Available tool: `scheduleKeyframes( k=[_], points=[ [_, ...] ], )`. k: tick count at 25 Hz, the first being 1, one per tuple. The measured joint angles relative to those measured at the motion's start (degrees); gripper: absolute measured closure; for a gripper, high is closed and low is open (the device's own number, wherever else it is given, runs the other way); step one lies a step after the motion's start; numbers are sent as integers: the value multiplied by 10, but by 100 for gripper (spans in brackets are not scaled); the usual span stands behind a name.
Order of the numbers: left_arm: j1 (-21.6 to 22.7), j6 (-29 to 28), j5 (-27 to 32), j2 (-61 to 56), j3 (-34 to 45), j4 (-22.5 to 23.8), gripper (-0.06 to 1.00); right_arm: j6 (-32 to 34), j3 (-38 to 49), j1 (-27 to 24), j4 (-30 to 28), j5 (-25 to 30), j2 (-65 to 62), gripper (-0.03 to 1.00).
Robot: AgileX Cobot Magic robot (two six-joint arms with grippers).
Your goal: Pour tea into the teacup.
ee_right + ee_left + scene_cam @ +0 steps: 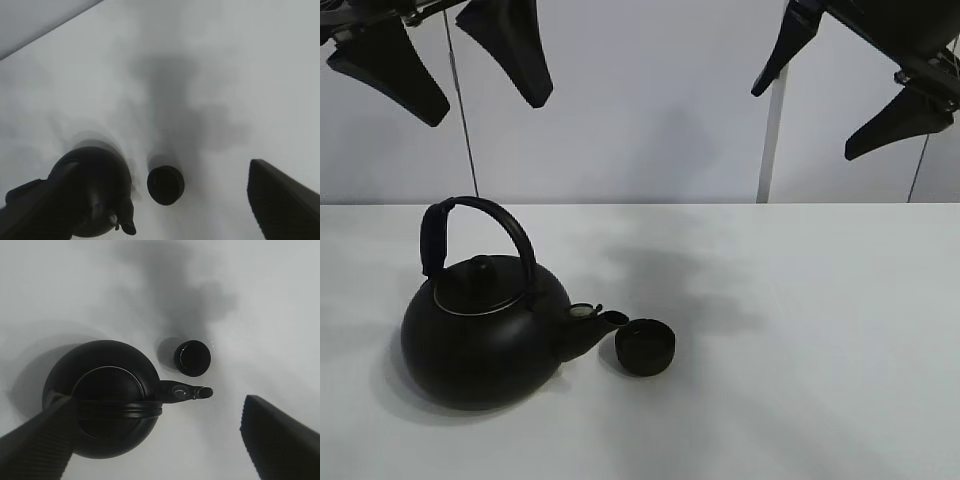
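A big round black kettle (485, 330) with an arched handle stands upright on the white table (820, 320), left of the middle. Its spout points right at the teacup (645, 347), a small low black cup just beside the spout tip. My left gripper (487, 108) hangs open and empty high above the kettle. My right gripper (807, 122) hangs open and empty high on the right. The left wrist view shows the kettle (107, 400) and teacup (192, 358) far below the open gripper (156, 404). The right wrist view shows the kettle (95, 200), the teacup (165, 185) and the open gripper (150, 175).
A plain white wall (650, 100) rises behind the table's back edge, with a thin vertical post (770, 140) at right of centre. The arms cast soft shadows (660, 270) on the table behind the cup.
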Motion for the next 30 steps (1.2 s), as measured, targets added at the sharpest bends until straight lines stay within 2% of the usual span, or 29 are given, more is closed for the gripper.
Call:
scheduleKeyframes(
  k=[6,18,30],
  points=[
    [15,-1,2,1,0,-11,31,0,0,0,1,25,0,36],
    [16,-2,2,1,0,-13,31,0,0,0,3,25,0,36],
    [16,-2,2,1,0,-13,31,0,0,0,30,7,0,36]
  ],
)
